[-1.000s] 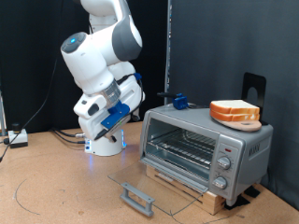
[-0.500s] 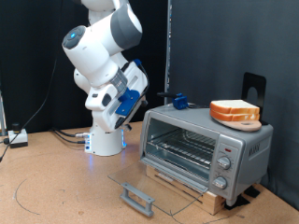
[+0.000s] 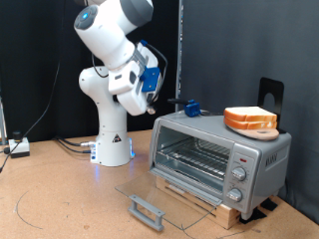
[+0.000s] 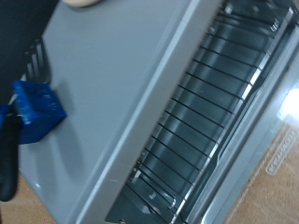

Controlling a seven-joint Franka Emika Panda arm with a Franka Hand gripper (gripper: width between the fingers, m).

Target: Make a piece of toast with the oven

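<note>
The silver toaster oven [image 3: 221,156] stands on a wooden board at the exterior view's right. Its glass door [image 3: 159,197] lies open and flat in front, and the wire rack [image 3: 195,157] inside is bare. Two alike bread slices [image 3: 250,119] lie stacked on the oven's top at its right end. My gripper [image 3: 157,93] is raised in the air, left of and above the oven's top left corner, and holds nothing that I can see. The wrist view shows the oven's grey top [image 4: 121,84], the rack [image 4: 220,103] and an edge of the round board under the bread [image 4: 82,3], but no fingers.
A small blue object [image 3: 191,107] sits on the oven's top left; it also shows in the wrist view [image 4: 35,112]. A black stand [image 3: 269,96] rises behind the bread. The door's handle [image 3: 147,211] juts out over the table. Cables and a box [image 3: 17,147] lie at the far left.
The arm has swung up and to the right, from low beside its base to level with the oven's top. The oven, door and bread have not moved.
</note>
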